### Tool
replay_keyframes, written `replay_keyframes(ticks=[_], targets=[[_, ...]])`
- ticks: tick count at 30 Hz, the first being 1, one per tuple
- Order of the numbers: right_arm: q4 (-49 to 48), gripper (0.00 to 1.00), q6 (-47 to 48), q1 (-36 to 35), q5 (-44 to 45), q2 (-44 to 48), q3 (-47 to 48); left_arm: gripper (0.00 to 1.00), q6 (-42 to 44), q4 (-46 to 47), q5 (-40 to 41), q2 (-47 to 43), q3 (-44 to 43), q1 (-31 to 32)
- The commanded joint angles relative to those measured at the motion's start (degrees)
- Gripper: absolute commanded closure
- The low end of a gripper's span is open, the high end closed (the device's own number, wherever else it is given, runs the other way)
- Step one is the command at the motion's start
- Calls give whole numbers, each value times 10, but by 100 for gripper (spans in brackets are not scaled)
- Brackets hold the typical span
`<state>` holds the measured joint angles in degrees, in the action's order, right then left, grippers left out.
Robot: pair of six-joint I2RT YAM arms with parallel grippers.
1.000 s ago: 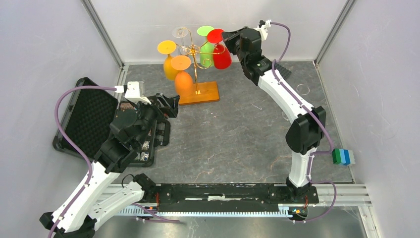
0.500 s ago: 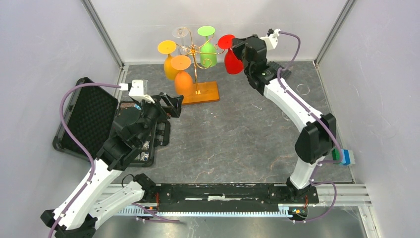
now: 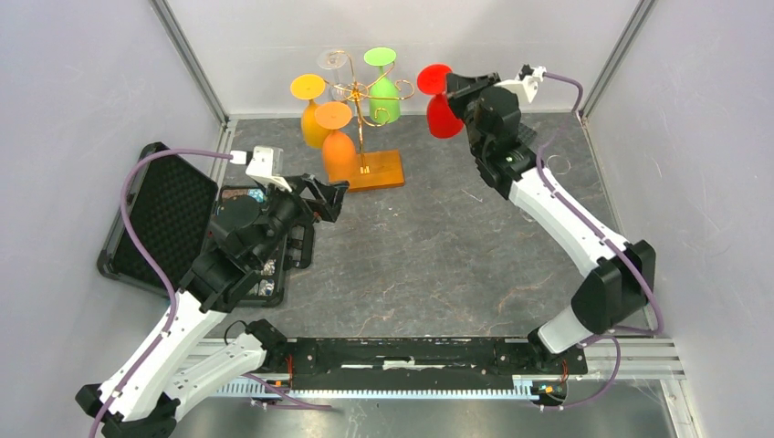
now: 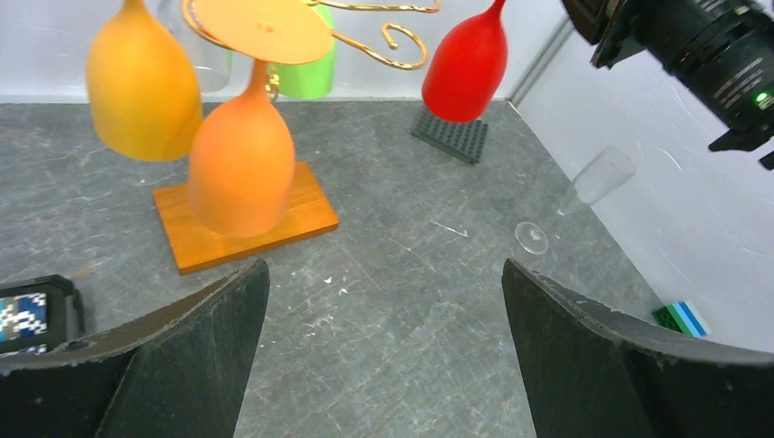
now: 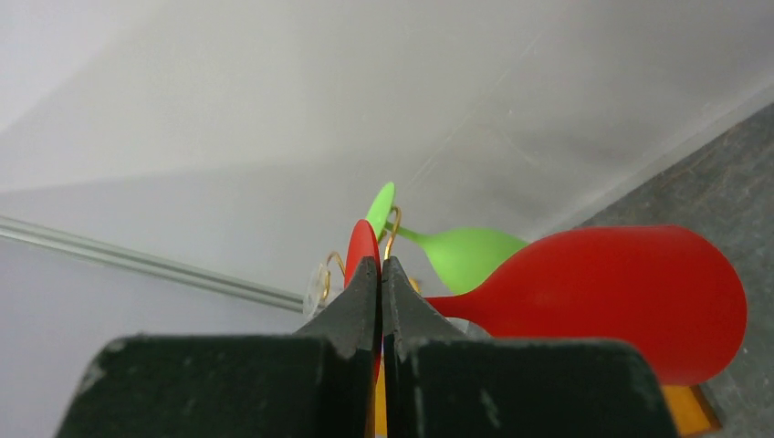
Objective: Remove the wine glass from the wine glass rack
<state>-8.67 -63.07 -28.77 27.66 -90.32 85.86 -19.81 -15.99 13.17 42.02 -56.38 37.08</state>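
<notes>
The gold wine glass rack (image 3: 362, 91) stands on its orange-brown wooden base (image 3: 369, 171) at the back. A yellow glass (image 3: 312, 111), an orange glass (image 3: 338, 146), a green glass (image 3: 383, 89) and a clear one (image 3: 332, 61) hang from it upside down. My right gripper (image 3: 451, 85) is shut on the foot of a red wine glass (image 3: 443, 114), held in the air to the right of the rack and clear of its arms. The red glass also shows in the right wrist view (image 5: 621, 297) and the left wrist view (image 4: 466, 62). My left gripper (image 3: 330, 197) is open and empty, in the air in front of the base.
An open black case (image 3: 164, 214) with small items lies at the left. A clear glass (image 4: 584, 193) stands on the floor at the right. A dark grey plate (image 4: 448, 135) lies at the back right. Green and blue blocks (image 3: 632, 288) sit by the right wall.
My right gripper has carried the red glass to the right, away from the rack's arms. My left arm has moved a little toward the rack's base.
</notes>
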Motion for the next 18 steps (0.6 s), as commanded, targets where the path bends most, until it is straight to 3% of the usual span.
replay_keyframes(ticks=[1,9,13,18], targets=[[-60,100,-25,-2,-33,84,-82,0,-8,29,-70,6,-7,-3],[-100,100,-48,-2,-99,279,-256,0,-176,53,-200,64,-7,-3],[-99,100,-78,-3,-149,372,-313,0,-304,167,-286,104,25,-3],[-106,100,-136,-3,-234,431,-350,0,-436,324,-338,162,46,-2]])
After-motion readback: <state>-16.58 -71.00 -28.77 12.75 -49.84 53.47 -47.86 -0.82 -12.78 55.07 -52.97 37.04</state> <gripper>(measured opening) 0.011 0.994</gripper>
